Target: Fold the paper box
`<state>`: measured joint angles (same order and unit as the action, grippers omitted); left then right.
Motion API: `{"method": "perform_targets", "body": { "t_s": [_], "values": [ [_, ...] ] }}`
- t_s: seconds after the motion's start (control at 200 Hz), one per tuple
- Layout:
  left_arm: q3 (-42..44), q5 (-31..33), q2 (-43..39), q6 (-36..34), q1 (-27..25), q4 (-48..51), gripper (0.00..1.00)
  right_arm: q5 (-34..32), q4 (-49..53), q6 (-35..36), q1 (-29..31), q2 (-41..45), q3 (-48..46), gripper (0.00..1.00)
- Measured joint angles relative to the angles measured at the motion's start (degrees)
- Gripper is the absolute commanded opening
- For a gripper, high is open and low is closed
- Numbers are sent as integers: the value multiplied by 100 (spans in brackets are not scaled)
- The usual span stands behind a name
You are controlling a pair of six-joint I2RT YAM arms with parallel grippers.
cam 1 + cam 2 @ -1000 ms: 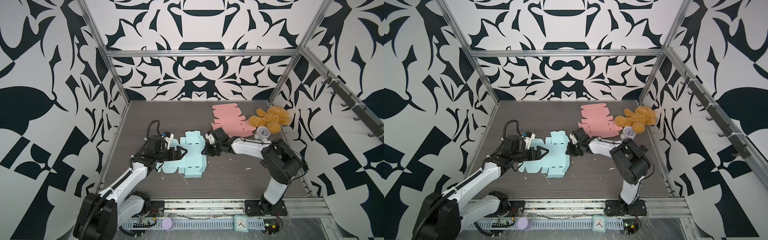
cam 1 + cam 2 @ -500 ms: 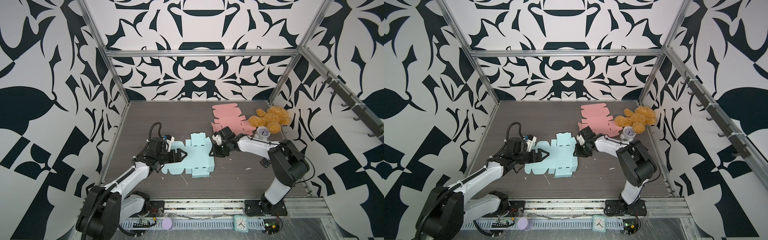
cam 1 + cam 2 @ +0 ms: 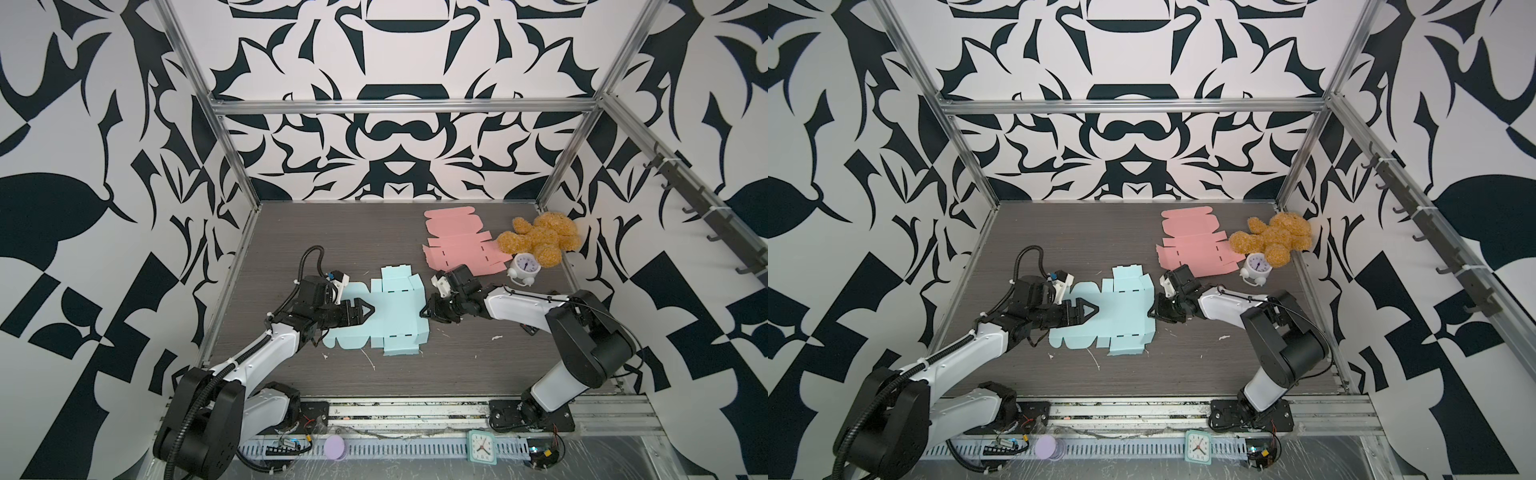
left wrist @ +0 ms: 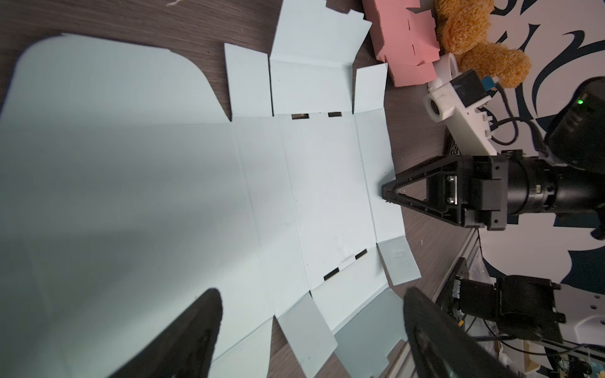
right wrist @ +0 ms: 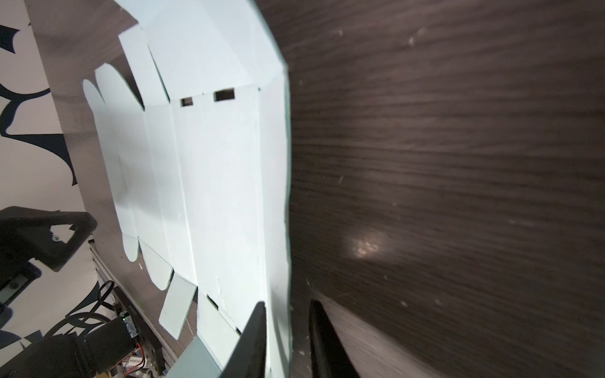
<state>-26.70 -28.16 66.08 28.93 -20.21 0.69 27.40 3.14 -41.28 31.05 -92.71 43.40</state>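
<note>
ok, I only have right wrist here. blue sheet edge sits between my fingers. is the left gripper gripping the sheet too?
Observer: No. In the left wrist view the left gripper has its fingers spread wide over the blue sheet, closed on nothing.
Operator: what's past the sheet on my side?
Observer: A flat pink sheet lies just beyond the right gripper in both top views.
Operator: anything else back there?
Observer: A teddy bear and a small white alarm clock, right of the pink sheet.

Box blank (image 3: 390,316) between left gripper (image 3: 366,310), right gripper (image 3: 426,312) — teddy (image 3: 536,239) behind-right.
</note>
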Motion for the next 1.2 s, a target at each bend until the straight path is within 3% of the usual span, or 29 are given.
{"method": "perform_targets", "body": {
  "t_s": [0.17,0.305,0.39,1.0,1.085,1.2],
  "values": [
    [0,-9,33,7,0,-55,89,7,-155,-122,0,0,-20,15],
    [0,-17,92,17,0,-61,89,-20,-162,-125,22,0,-20,24],
    [0,-17,96,17,0,-76,89,-44,-173,-127,52,0,-20,25],
    [0,-17,66,17,0,-87,89,-164,-570,-404,103,11,-256,3],
    [0,-17,50,9,0,-83,86,-234,-337,-310,103,76,-227,3],
    [-2,-44,52,2,0,-52,64,-332,378,63,103,236,33,3]
  ]
}}
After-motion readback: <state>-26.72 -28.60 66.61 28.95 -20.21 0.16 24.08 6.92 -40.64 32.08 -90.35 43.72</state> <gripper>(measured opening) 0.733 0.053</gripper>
